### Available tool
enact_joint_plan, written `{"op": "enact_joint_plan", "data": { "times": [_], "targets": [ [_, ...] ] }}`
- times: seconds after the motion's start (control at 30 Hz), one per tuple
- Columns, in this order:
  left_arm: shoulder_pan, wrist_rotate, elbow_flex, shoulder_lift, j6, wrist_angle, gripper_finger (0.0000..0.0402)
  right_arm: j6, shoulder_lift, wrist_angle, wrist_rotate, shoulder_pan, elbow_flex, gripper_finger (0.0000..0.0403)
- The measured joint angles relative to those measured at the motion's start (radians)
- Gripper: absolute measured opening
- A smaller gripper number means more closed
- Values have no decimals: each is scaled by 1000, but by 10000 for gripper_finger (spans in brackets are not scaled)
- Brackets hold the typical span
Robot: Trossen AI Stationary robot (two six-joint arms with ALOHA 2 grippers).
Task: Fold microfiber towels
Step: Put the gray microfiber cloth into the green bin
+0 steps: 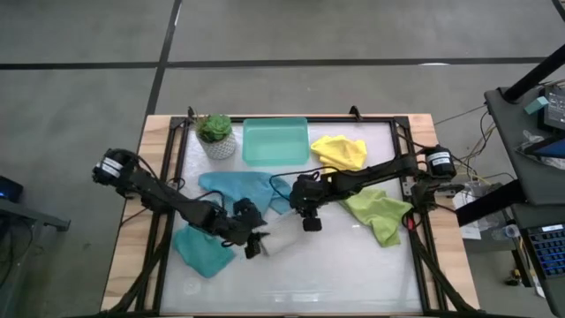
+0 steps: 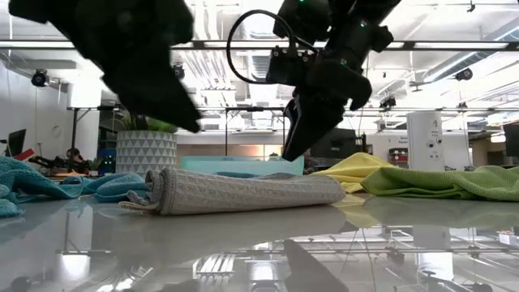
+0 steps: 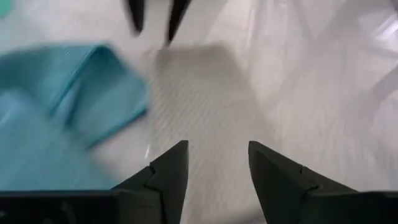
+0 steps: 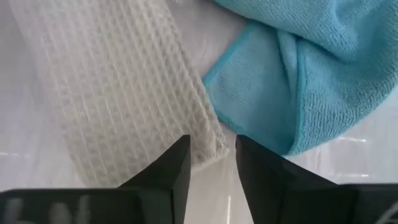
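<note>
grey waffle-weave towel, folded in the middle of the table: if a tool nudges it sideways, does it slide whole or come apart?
Likely floppy: the folded light grey waffle-weave towel sags flat with soft rounded edges. On the glossy white table it would probably slide easily. A nudge may shift only the top layer, since nothing holds the fold.

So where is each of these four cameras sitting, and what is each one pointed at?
High view: above the table, looking straight down; both arms, left hand and right hand over the grey towel.
Low view: at tabletop height, looking level across; the grey towel lies folded, arms entering from above.
Left wrist view: on the left arm, looking past its open fingers at the grey towel.
Right wrist view: on the right arm, fingers parted over grey and teal towel.
Shared: all four show the grey towel.
</note>
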Motion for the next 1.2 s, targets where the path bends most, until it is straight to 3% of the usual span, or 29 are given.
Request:
{"op": "enact_joint_plan", "data": {
  "times": [0.23,0.5,0.67,0.9,1.07,1.2],
  "targets": [
    [0,-21,8,161,4,81,123,35,2,176,-3,56,-57,96],
    [-1,-17,1,208,-65,84,68,62,8,386,72,57,-195,95],
    [-1,-9,2,185,-57,76,62,99,-10,367,75,54,-205,95],
    [-2,-6,8,164,-56,76,61,222,-50,172,24,49,-117,100],
    [-8,2,7,155,-57,79,61,365,-55,-14,-4,28,-44,134],
    [-10,4,1,157,-63,80,61,470,-55,-20,-94,11,-52,169]
  ]
}}
